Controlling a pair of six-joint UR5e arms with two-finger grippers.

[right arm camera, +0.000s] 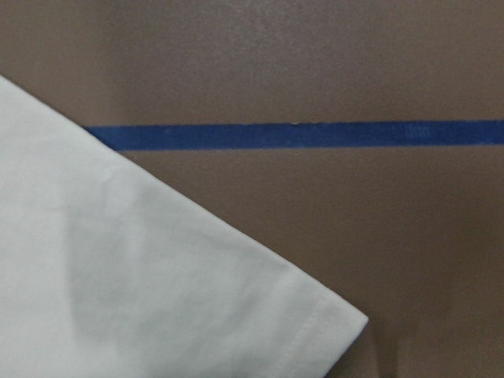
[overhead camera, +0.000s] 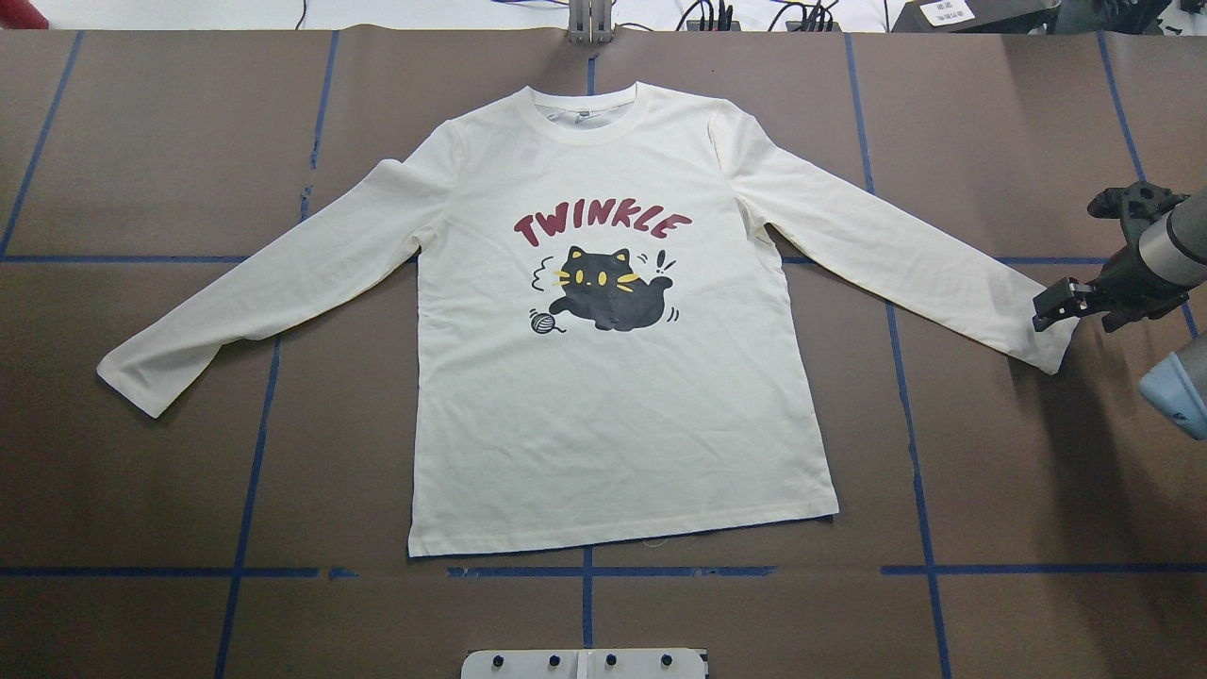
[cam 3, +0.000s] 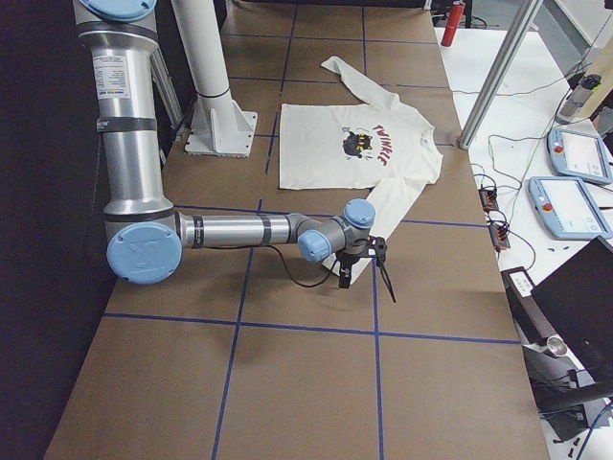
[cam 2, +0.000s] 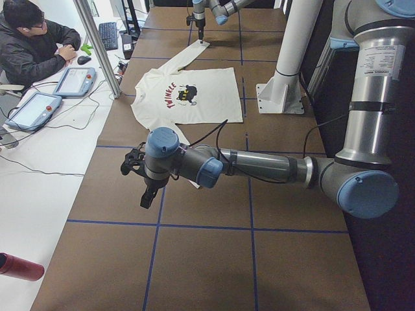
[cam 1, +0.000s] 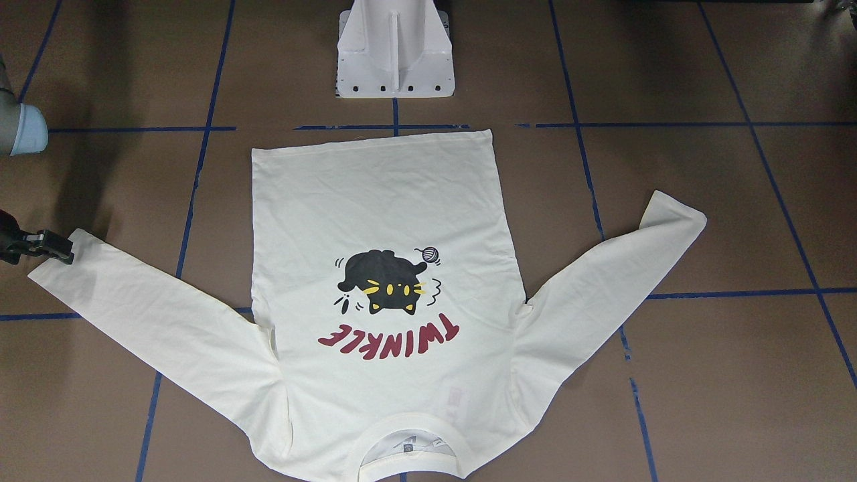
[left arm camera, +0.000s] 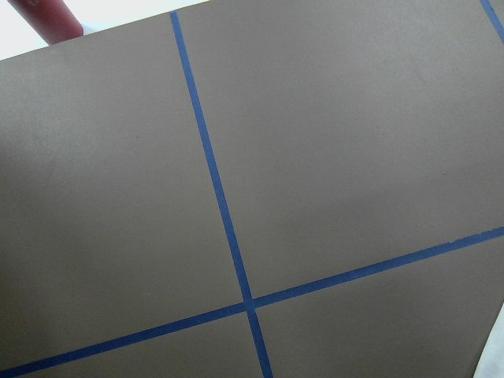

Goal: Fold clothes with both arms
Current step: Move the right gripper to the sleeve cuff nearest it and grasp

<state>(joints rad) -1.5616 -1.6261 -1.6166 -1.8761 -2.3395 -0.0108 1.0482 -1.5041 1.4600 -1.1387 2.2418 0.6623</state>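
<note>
The clothes are one cream long-sleeved T-shirt lying flat and print-up on the brown table, both sleeves spread out, collar on the far side from the robot. My right gripper hovers at the cuff of the sleeve on my right. Its fingers stand apart and hold nothing. The right wrist view shows that cuff on the table with no fingers in frame. My left gripper hangs over bare table past the other cuff. It appears only in the left side view, holding nothing, and I cannot tell whether it is open.
The white pedestal base stands just behind the shirt's hem. Blue tape lines cross the table. A red bottle lies off the table's left end. A person sits at a side desk with pendants.
</note>
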